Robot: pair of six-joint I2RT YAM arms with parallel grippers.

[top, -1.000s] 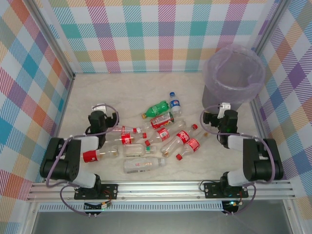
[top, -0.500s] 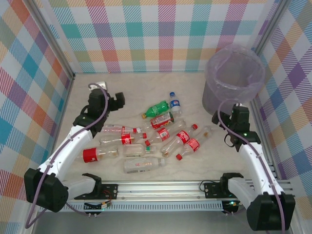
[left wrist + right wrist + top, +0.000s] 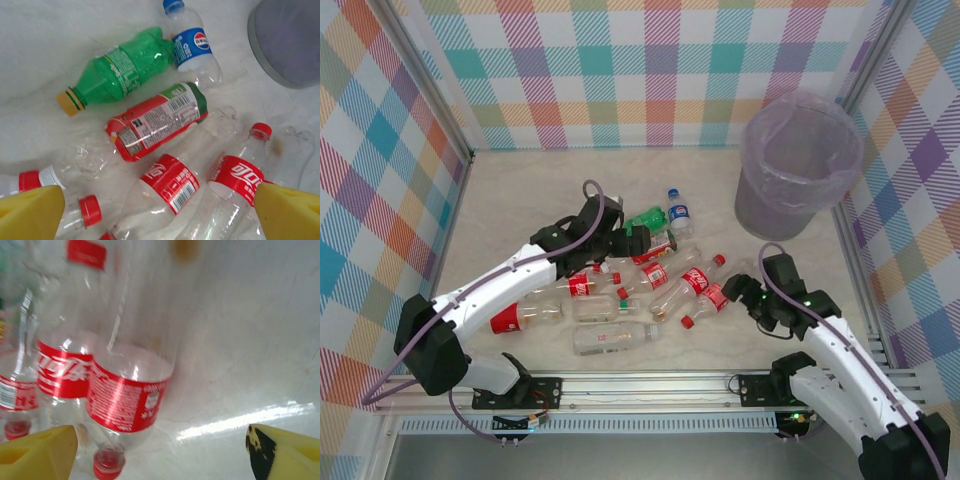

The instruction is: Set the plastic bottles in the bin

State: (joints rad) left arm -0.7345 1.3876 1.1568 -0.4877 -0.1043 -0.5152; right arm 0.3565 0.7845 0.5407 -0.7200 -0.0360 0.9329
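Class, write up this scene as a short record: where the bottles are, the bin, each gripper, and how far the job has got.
bottles: lying on their sides, clustered on the table
bin: upright, far right corner, apart from the bottles; no bottle visible inside
left gripper: open, over the cluster near the green bottle, holding nothing
right gripper: open, at the cluster's right edge, holding nothing

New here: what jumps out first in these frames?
A heap of small clear plastic bottles with red labels lies centrally, a green plastic bottle at its far edge. The round grey bin with lilac liner stands far right. The open left gripper and right gripper hover over the heap.
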